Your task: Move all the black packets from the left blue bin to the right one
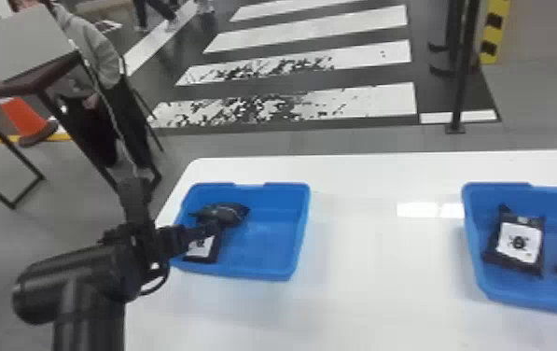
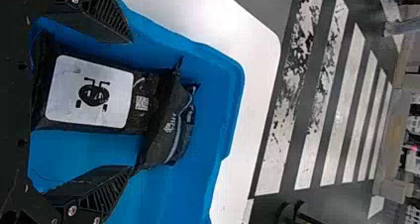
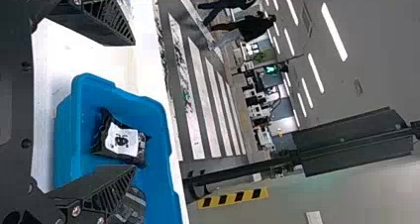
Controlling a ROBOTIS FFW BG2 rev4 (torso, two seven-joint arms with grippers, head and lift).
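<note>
"left pincer (image 2: 133, 104)?"
"spread, over the labelled packet (image 2: 91, 92) in the left blue bin (image 1: 263, 247). right pincer (image 3: 134, 105), right of that bin, spread too."
"risks?"
"the farther packet (image 2: 171, 127) overlaps the first's end; closing there could snag both, and one might slip onto the desk (image 1: 361, 270). well right of that bin, the right bin (image 1: 524, 294) holds two packets (image 1: 517, 242)."
</note>
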